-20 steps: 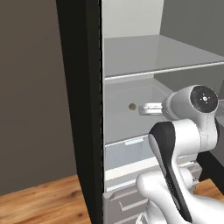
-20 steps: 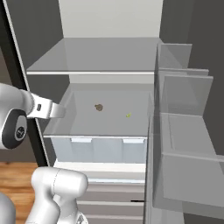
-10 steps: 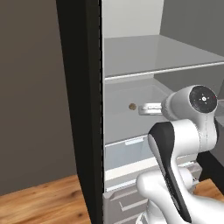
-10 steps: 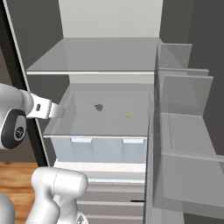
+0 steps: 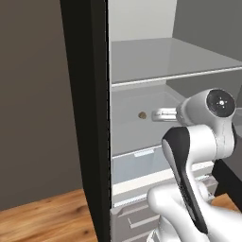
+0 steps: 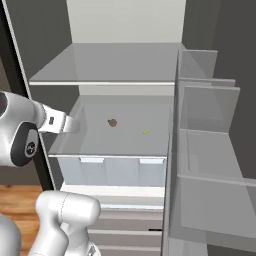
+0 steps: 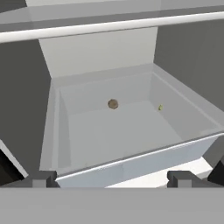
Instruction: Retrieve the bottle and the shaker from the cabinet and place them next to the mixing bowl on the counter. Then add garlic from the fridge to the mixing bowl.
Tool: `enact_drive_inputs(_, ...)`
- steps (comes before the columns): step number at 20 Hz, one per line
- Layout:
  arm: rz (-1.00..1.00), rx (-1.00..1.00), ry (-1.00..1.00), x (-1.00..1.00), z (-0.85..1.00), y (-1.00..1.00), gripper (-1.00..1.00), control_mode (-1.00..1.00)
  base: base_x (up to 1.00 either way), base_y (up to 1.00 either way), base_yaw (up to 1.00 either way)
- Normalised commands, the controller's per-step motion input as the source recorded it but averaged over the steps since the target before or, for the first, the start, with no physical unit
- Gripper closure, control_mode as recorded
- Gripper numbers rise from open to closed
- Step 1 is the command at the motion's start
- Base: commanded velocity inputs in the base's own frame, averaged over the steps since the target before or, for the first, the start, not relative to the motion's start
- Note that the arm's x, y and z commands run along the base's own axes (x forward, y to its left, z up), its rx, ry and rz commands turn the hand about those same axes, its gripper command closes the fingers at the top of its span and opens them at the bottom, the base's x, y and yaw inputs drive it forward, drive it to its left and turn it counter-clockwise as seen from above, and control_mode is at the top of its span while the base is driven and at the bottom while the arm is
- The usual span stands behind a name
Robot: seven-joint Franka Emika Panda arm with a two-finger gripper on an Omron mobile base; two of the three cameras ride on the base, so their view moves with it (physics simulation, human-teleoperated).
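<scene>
The fridge [image 5: 85,123] stands open, pale grey inside. The garlic [image 7: 113,103] is a small tan-brown lump lying toward the back of a shallow grey tray [image 7: 87,168] under a flat shelf [image 6: 100,75]. The garlic [image 5: 142,115] [image 6: 112,122] rests on the tray floor. My gripper [image 7: 111,179] is open with nothing between its fingers. It hovers at the tray's front edge, well short of the garlic. From the base views the gripper [image 5: 159,114] [image 6: 70,125] reaches in below that shelf. The bottle, shaker, cabinet, mixing bowl and counter are out of view.
A tiny yellow-green speck [image 7: 160,107] [image 6: 146,132] lies right of the garlic. The shelf above hangs low over the tray. Translucent drawers [image 6: 110,170] sit below. Door bins [image 6: 207,125] line the right side, and the dark door edge stands at the left.
</scene>
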Motion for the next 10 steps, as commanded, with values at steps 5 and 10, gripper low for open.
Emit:
enact_drive_inputs(5,0.07,0.05,0.02,0.31,0.00,-0.52,-1.00,-1.00,0.00,0.00,0.00)
enact_drive_inputs(10,0.10,0.00,0.01,0.15,0.00,-0.26,-1.00,-1.00,0.00,0.00,0.00)
